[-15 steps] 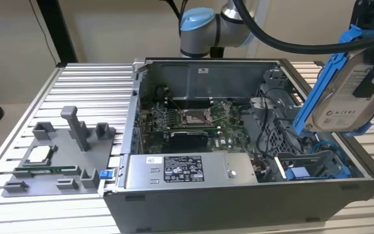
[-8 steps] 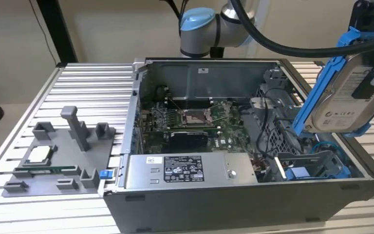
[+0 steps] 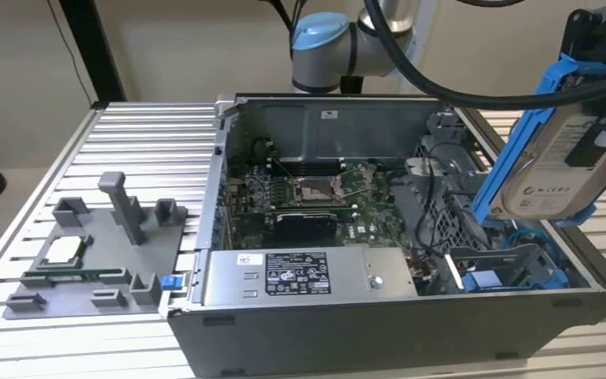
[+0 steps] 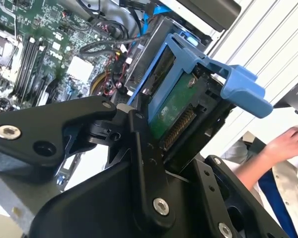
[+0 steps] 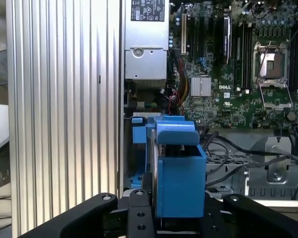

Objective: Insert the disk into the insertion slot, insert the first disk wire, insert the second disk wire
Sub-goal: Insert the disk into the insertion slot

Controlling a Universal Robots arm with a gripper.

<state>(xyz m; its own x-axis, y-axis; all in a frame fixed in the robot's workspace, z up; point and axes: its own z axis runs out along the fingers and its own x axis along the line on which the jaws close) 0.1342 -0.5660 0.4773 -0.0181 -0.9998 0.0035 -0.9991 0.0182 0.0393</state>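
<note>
Hanging over the exterior view's right end of the open case (image 3: 387, 316), the gripper (image 3: 601, 106) has its jaws closed narrowly on the disk (image 3: 551, 170), pinching the blue carrier from both sides. In both wrist views the black fingers (image 5: 139, 215) flank the carrier, and the disk (image 5: 181, 173) stands on edge between them. In the second wrist view its green underside and connector row face the camera (image 4: 176, 106). The disk is tilted in the air, well clear of the slot (image 3: 514, 259), which lies below it in the case's near right corner. The board (image 3: 314, 197) fills the case floor. A grey tray (image 3: 92, 253) sits on the table (image 3: 29, 189) at the left. A person's hand (image 4: 288, 145) shows beyond the case.
</note>
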